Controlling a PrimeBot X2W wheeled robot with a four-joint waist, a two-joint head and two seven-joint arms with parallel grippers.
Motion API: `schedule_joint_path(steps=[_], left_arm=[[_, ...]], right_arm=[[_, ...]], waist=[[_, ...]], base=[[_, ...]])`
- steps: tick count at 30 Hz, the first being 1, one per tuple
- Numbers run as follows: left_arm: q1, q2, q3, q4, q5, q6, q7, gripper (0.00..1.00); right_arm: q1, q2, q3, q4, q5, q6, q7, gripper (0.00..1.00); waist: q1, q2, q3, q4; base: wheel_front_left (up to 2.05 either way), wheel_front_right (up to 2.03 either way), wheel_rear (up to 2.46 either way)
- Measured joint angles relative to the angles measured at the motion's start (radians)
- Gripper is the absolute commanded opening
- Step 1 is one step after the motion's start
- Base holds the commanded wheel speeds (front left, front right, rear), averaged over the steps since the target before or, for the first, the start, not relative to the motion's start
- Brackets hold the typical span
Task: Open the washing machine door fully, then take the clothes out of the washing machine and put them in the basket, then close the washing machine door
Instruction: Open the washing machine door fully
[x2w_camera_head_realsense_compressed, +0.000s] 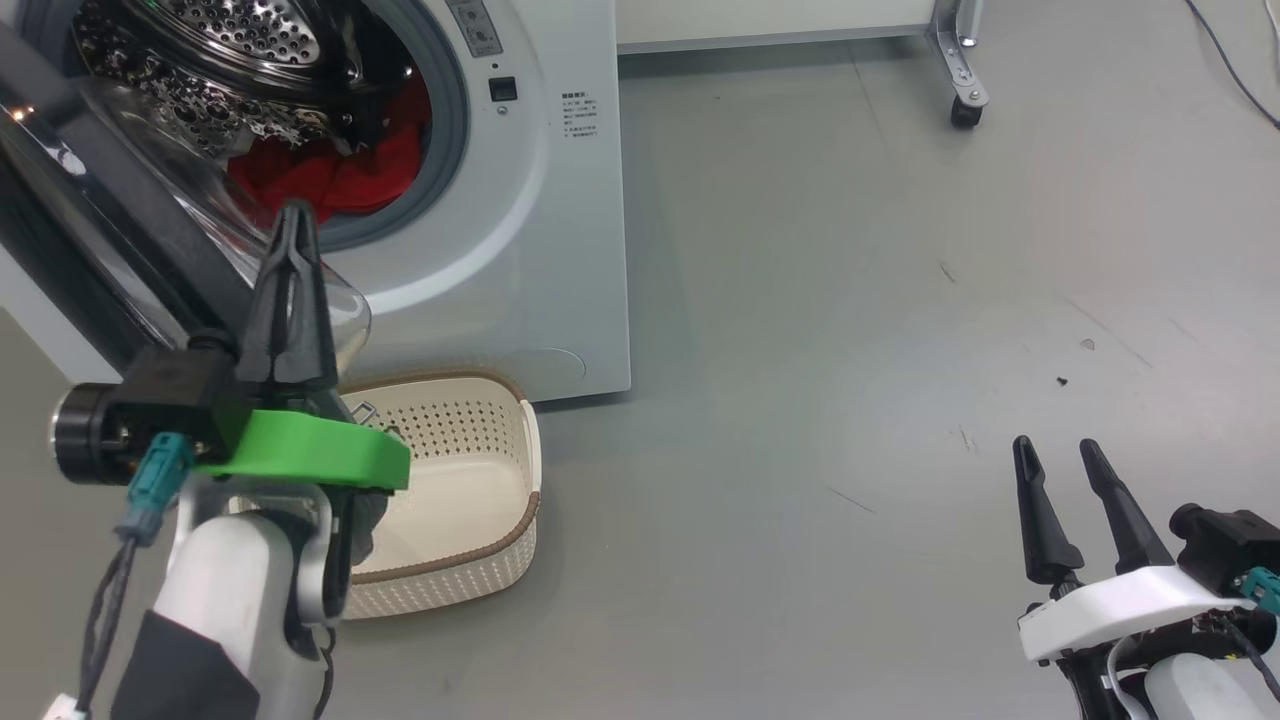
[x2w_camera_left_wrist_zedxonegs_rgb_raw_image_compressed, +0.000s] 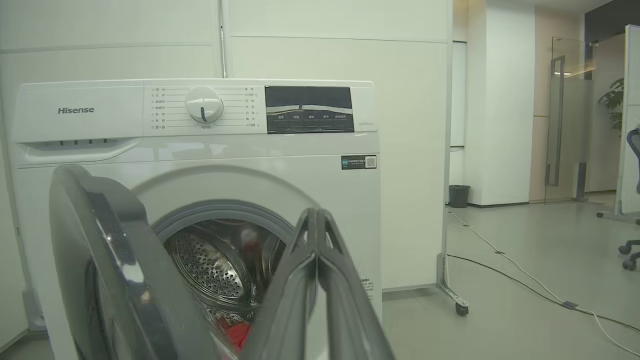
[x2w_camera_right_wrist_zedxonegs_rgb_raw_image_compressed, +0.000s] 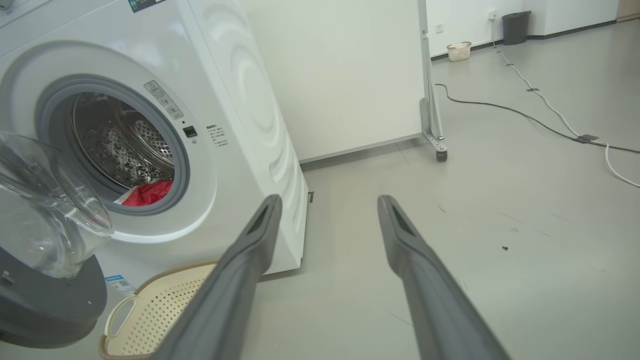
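The white washing machine (x2w_camera_head_realsense_compressed: 560, 250) (x2w_camera_left_wrist_zedxonegs_rgb_raw_image_compressed: 210, 150) (x2w_camera_right_wrist_zedxonegs_rgb_raw_image_compressed: 240, 100) stands at the upper left, its door (x2w_camera_head_realsense_compressed: 110, 230) (x2w_camera_left_wrist_zedxonegs_rgb_raw_image_compressed: 115, 270) (x2w_camera_right_wrist_zedxonegs_rgb_raw_image_compressed: 45, 250) swung partly open to the left. Red clothes (x2w_camera_head_realsense_compressed: 330, 175) (x2w_camera_left_wrist_zedxonegs_rgb_raw_image_compressed: 239, 332) (x2w_camera_right_wrist_zedxonegs_rgb_raw_image_compressed: 147, 193) lie in the steel drum. The cream basket (x2w_camera_head_realsense_compressed: 470, 500) (x2w_camera_right_wrist_zedxonegs_rgb_raw_image_compressed: 165, 310) sits on the floor in front of the machine, with nothing in it. My left gripper (x2w_camera_head_realsense_compressed: 297, 215) (x2w_camera_left_wrist_zedxonegs_rgb_raw_image_compressed: 316, 215) is shut and holds nothing, raised before the door's glass bowl, pointing at the drum. My right gripper (x2w_camera_head_realsense_compressed: 1055, 452) (x2w_camera_right_wrist_zedxonegs_rgb_raw_image_compressed: 327, 202) is open over the bare floor to the right.
A wheeled partition foot (x2w_camera_head_realsense_compressed: 962, 85) (x2w_camera_right_wrist_zedxonegs_rgb_raw_image_compressed: 435, 145) stands behind the machine's right side. Cables (x2w_camera_right_wrist_zedxonegs_rgb_raw_image_compressed: 550, 120) run across the grey floor further back. A dark bin (x2w_camera_left_wrist_zedxonegs_rgb_raw_image_compressed: 458, 196) (x2w_camera_right_wrist_zedxonegs_rgb_raw_image_compressed: 515, 27) stands by the far wall. Open floor (x2w_camera_head_realsense_compressed: 900, 350) spreads to the right.
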Motion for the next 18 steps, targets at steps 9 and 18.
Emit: schedule_joint_path(steps=[9, 18], left_arm=[[0.007, -0.026, -0.066, 0.095, 0.008, -0.014, 0.048, 0.00], [0.040, -0.029, -0.044, 0.208, 0.007, -0.004, 0.075, 0.00]], right_arm=[[0.000, 0.007, -0.007, 0.000, 0.000, 0.000, 0.000, 1.00], [-0.003, 0.008, 0.002, 0.000, 0.000, 0.000, 0.000, 1.00]], waist=[[0.0000, 0.0000, 0.010, -0.012], [0.0000, 0.0000, 0.023, -0.025]], base=[[0.00, 0.00, 0.00], [0.00, 0.00, 0.00]])
